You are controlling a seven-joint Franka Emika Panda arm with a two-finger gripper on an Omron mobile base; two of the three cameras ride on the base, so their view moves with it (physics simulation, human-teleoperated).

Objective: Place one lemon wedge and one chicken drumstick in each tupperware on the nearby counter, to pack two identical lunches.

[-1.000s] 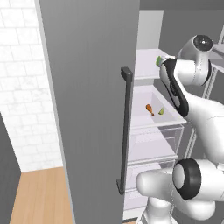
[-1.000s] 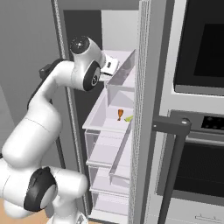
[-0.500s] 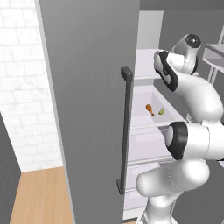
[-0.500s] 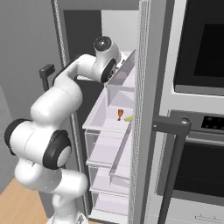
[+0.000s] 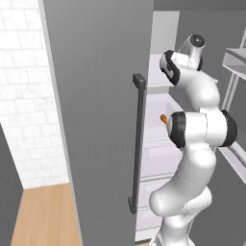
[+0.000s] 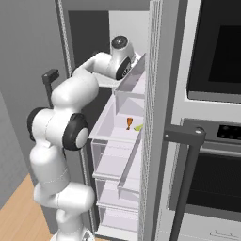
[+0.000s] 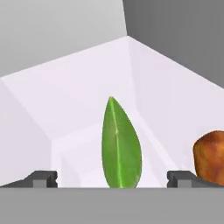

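Risk here sits mostly in how close the two foods lie to each other on the upper white fridge shelf (image 7: 83, 78). Seen from the hand camera, the jaws (image 7: 111, 179) stand spread wide with nothing between them but air, and the slim green pointed lemon wedge (image 7: 121, 146) lies just ahead, centred between the two dark finger tips (image 7: 43, 178). Beside it, near one tip, is the rounded orange-brown chicken drumstick (image 7: 211, 157), so closing down carelessly could catch or nudge the drumstick as well, or push the wedge away along the smooth shelf. A wedge that thin and slick could also squirt out of a pinch that lands off its middle. From the right base camera, the same small orange-brown drumstick (image 6: 129, 123) and tiny yellow-green wedge (image 6: 138, 127) rest side by side on the upper shelf of the open grey fridge (image 6: 155, 113); both foods are therefore not yet packed. The white arm (image 6: 70, 122) reaches deep into the compartment, and I judge its elbow could brush the tall grey fridge door (image 5: 105, 120) when it pulls back out.
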